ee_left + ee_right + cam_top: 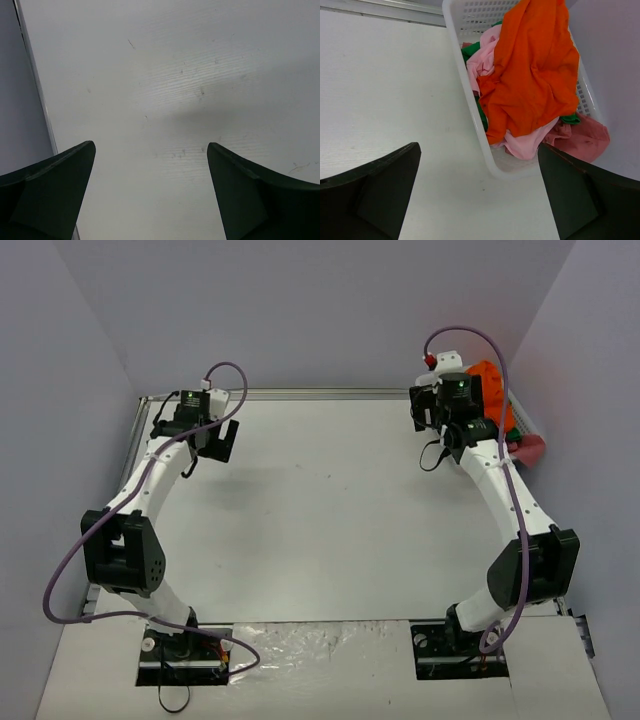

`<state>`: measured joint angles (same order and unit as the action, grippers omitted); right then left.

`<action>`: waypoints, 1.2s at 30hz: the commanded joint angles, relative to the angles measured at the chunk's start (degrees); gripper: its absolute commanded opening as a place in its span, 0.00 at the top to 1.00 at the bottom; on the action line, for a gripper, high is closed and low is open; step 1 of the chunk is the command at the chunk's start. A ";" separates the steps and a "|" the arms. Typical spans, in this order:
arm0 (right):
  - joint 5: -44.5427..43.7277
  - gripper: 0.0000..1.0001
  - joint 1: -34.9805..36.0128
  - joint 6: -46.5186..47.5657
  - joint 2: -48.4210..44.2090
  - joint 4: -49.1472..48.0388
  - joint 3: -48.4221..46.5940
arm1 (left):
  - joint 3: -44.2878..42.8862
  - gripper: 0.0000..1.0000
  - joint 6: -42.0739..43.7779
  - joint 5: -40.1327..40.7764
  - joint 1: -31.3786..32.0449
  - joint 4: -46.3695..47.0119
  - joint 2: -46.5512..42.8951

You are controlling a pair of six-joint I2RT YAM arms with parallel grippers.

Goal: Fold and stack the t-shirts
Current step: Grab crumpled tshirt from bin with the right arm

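The t-shirts lie heaped in a white slotted basket [470, 112] at the table's far right. A large bright orange shirt [535, 70] is on top, with a pale pink one [482, 60] and a green one [470, 50] under it. A darker pink cloth [585, 140] hangs over the basket's right side. In the top view the orange shirt [490, 380] shows behind the right arm. My right gripper [477, 150] is open and empty, above the basket's near left corner. My left gripper [150, 145] is open and empty over bare table at the far left [222, 445].
The white table [320, 510] has a metal rail along its far edge [300, 394] and its left edge [35, 85]. Grey walls close in at the back and both sides. Both arm bases stand at the near edge with purple cables looping off them.
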<state>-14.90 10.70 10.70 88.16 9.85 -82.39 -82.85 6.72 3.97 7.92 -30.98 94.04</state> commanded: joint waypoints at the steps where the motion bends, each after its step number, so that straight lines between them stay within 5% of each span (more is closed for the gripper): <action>1: 0.64 0.00 -0.68 1.59 -4.48 -5.18 4.24 | -2.05 0.06 2.23 -1.06 0.69 0.49 -5.00; 4: 5.33 0.00 -0.33 9.31 -5.02 -6.59 8.38 | -4.86 0.06 6.10 -3.18 1.04 -1.88 -5.18; 7: -8.01 0.00 1.78 10.57 -1.42 -9.13 7.17 | -8.55 0.06 8.22 -1.95 1.57 -4.43 -4.39; 11: -11.29 0.00 -1.20 7.51 1.48 -11.58 4.52 | -11.02 0.06 3.84 1.04 1.92 -7.78 -3.60; 18: -13.65 0.00 -3.75 7.14 10.00 -12.22 -2.85 | 2.24 0.06 -0.75 1.83 2.01 2.59 -10.89; 36: -11.83 0.05 -12.98 1.78 34.27 -5.10 -23.87 | 12.97 0.06 0.84 -2.38 1.83 8.57 -20.39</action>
<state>-26.63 -0.80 14.33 122.30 2.66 -102.32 -70.30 7.68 3.22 9.74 -24.80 75.35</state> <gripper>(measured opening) 0.951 0.944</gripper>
